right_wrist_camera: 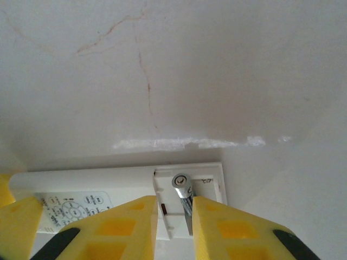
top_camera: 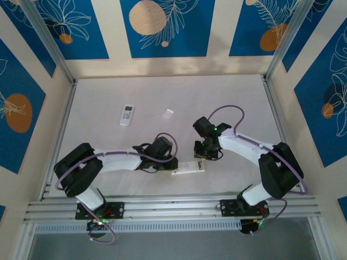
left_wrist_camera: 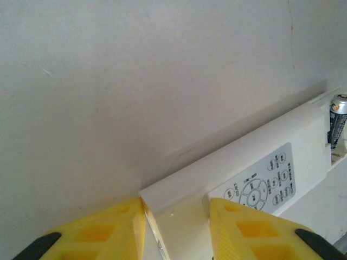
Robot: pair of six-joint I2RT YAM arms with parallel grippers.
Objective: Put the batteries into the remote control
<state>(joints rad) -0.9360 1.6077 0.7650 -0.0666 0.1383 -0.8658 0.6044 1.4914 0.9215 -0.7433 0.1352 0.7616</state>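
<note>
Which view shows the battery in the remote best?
Right wrist: the dark cylindrical battery shows its silver end, centred, seated in the white plastic remote control's open bay. Left wrist catches it at the frame edge; overhead, it's too small to tell.

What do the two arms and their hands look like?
The left arm and right arm have white links, bulky black joints and black bases. A thin purple cable loops along each. A green light glows on the right arm. The left hand and right hand have blocky yellow fingers with recessed cells and black rear parts.
</note>
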